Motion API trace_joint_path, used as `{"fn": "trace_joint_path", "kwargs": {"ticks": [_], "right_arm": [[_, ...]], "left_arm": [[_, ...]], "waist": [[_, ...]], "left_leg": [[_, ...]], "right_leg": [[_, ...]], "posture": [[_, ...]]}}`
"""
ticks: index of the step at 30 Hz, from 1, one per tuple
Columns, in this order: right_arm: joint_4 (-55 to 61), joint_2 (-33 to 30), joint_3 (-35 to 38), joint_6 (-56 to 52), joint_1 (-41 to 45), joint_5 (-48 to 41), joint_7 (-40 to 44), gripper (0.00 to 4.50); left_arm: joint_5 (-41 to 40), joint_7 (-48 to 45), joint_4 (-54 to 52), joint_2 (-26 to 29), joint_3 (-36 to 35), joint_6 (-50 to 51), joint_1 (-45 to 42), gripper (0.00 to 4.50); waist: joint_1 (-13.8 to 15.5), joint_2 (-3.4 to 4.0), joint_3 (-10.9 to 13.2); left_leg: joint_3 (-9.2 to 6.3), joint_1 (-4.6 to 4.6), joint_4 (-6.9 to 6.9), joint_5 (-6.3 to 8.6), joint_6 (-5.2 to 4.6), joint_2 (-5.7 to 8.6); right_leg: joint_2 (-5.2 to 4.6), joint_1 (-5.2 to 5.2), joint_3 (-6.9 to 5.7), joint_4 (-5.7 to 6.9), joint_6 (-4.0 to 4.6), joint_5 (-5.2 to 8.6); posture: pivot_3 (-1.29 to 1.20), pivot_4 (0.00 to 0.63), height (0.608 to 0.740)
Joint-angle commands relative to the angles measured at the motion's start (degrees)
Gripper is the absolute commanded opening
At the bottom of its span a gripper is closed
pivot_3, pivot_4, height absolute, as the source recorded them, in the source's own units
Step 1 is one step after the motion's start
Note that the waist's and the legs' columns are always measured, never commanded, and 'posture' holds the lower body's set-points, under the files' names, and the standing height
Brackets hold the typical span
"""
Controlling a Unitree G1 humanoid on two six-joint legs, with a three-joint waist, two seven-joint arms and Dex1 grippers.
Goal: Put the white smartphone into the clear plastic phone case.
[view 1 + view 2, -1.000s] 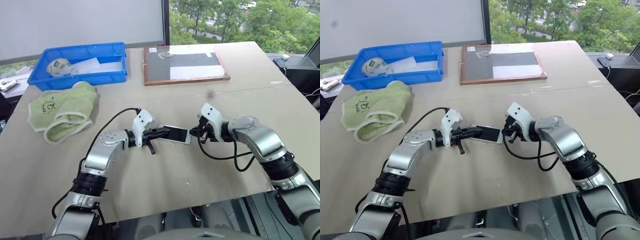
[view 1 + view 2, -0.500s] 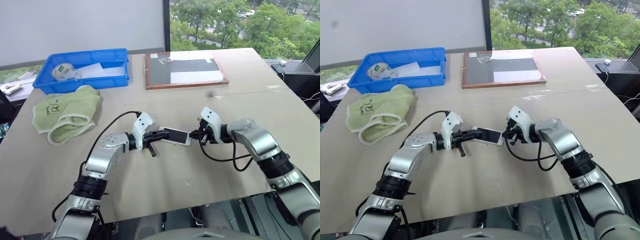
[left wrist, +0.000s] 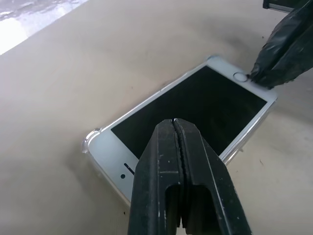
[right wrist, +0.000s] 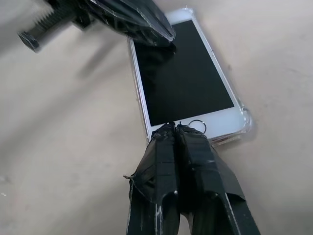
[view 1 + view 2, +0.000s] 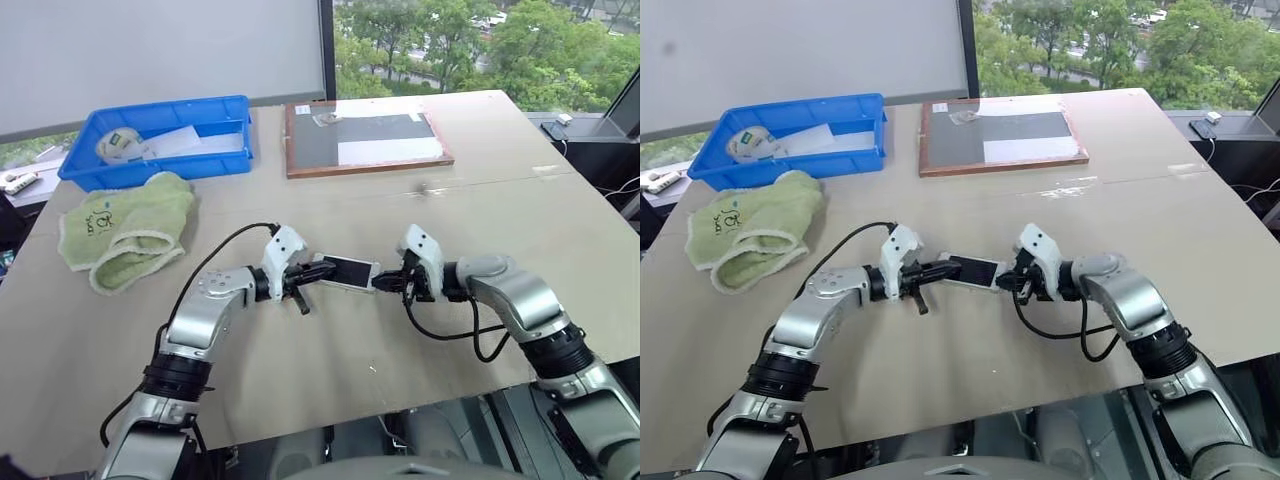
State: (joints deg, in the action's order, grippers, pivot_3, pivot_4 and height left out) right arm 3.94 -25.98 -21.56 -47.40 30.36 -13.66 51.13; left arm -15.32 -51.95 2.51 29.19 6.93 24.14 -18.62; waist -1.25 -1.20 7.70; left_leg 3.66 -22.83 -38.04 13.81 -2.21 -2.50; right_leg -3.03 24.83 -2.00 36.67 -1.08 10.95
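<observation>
White smartphone (image 3: pixel 195 115) sits in clear plastic phone case (image 3: pixel 93 142); both grippers' jaws pressed together, empty

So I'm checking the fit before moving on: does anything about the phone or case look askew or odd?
Nothing stands out. The white smartphone lies flat, screen up, inside the clear plastic phone case, whose rim shows evenly around its corners. Both shut grippers, left gripper and right gripper, press on its ends.
</observation>
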Motion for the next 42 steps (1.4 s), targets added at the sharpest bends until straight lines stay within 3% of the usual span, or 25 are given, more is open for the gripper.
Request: {"fn": "trace_joint_path", "kwargs": {"ticks": [1,6,10,17,18,21,22,23,28,29,30,36,42], "right_arm": [[-5.0,-1.3,-8.0,-4.1,0.6,3.4,2.0,0.08],[-10.0,-0.7,-13.6,-3.2,3.8,6.7,3.7,0.08],[-11.5,0.6,-12.6,-0.1,3.5,8.5,1.4,0.08],[2.1,6.3,8.3,17.7,-7.1,0.3,-6.4,0.08],[4.8,6.9,11.3,18.2,-8.3,-1.1,-7.7,0.33],[10.8,4.8,14.1,19.1,-11.5,-1.3,-8.6,1.39],[12.8,4.4,15.1,18.8,-12.5,-1.9,-9.1,2.07],[15.1,3.9,16.5,18.1,-13.7,-2.8,-9.6,2.28],[25.7,-1.9,21.8,16.0,-21.7,-6.0,-8.7,4.45],[27.6,-3.2,23.3,15.7,-23.7,-6.9,-8.3,4.5],[29.5,-4.4,25.0,15.3,-25.8,-8.2,-8.0,4.5],[37.3,-10.9,36.8,16.9,-40.7,-13.6,-4.0,4.5],[38.0,-13.4,46.1,24.1,-53.8,-12.4,0.2,4.5]], "left_arm": [[0.2,0.6,-1.6,0.7,-0.2,1.1,1.0,0.0],[0.1,1.1,-2.2,0.6,-0.1,1.7,1.2,0.0],[-0.3,1.7,-3.0,0.3,-0.5,2.1,1.4,0.0],[-6.5,3.7,-8.3,-3.5,-5.7,0.7,3.0,0.0],[-8.6,4.1,-9.5,-4.6,-7.3,1.1,3.0,0.0],[-13.1,5.5,-12.3,-6.3,-10.8,2.9,2.8,0.85],[-13.7,5.5,-13.2,-6.0,-11.1,3.4,3.1,1.5],[-14.1,5.6,-14.1,-5.6,-11.5,3.7,3.5,1.72],[-17.8,4.4,-18.8,-2.1,-14.2,6.2,8.1,3.89],[-18.8,3.8,-20.0,-1.1,-14.9,6.7,9.4,4.37],[-19.3,3.3,-21.1,0.0,-15.4,6.7,10.9,4.47],[-18.7,1.0,-25.8,5.6,-19.2,4.4,22.0,4.47],[-20.2,0.6,-28.8,7.2,-23.2,3.8,30.0,4.47]], "waist": [[0.0,0.01,0.0],[0.1,0.02,0.0],[0.3,0.0,0.0],[0.7,0.04,0.3],[0.7,0.06,0.5],[0.8,0.07,0.8],[0.6,0.05,0.9],[0.6,0.04,0.9],[0.6,0.02,0.9],[0.7,-0.01,1.0],[0.7,-0.05,1.0],[0.9,-0.13,1.2],[1.2,-0.15,1.3]], "left_leg": [[0.0,-0.01,0.01,0.0,0.0,0.0],[-0.04,0.05,0.07,0.06,0.11,-0.01],[-0.07,0.05,0.11,0.15,0.26,0.0],[-0.09,-0.19,0.37,0.13,0.23,0.01],[-0.12,-0.32,0.4,0.0,0.01,0.01],[-0.08,-1.2,0.37,-0.05,-0.02,0.15],[-0.07,-1.2,0.37,-0.05,-0.02,0.19],[-0.03,-1.2,0.37,-0.04,-0.02,0.22],[-0.04,-1.14,0.7,-0.02,-0.01,0.25],[-0.04,-1.15,0.7,-0.01,-0.01,0.26],[-0.04,-1.16,0.73,-0.01,-0.01,0.25],[-0.04,-1.04,0.72,0.01,-0.02,0.25],[-0.06,-0.98,0.62,0.01,-0.02,0.23]], "right_leg": [[-0.01,0.02,0.0,0.0,0.0,0.0],[-0.06,0.03,-0.07,-0.03,0.04,0.02],[-0.1,0.01,-0.15,-0.07,0.04,0.02],[-0.12,0.02,-0.24,-0.47,0.03,0.01],[-0.11,0.07,-0.29,-0.57,0.02,0.01],[0.04,0.89,-0.21,-0.55,-0.15,-0.15],[0.03,0.88,-0.19,-0.55,-0.15,-0.26],[0.08,0.86,-0.18,-0.62,-0.15,-0.27],[0.13,0.82,-0.14,-0.79,-0.38,-0.09],[0.14,0.83,-0.13,-0.8,-0.39,-0.08],[0.13,0.84,-0.13,-0.82,-0.53,0.01],[0.04,0.76,-0.14,-0.82,-0.36,0.21],[-0.09,0.74,-0.17,-0.8,-0.3,0.17]], "posture": [[0.0,0.15,0.74],[0.0,0.15,0.74],[0.0,0.15,0.74],[0.0,0.15,0.74],[0.0,0.15,0.74],[0.0,0.15,0.74],[0.0,0.15,0.74],[0.0,0.15,0.74],[0.0,0.15,0.74],[0.0,0.15,0.74],[0.0,0.15,0.74],[0.0,0.15,0.74],[0.0,0.15,0.74]]}}
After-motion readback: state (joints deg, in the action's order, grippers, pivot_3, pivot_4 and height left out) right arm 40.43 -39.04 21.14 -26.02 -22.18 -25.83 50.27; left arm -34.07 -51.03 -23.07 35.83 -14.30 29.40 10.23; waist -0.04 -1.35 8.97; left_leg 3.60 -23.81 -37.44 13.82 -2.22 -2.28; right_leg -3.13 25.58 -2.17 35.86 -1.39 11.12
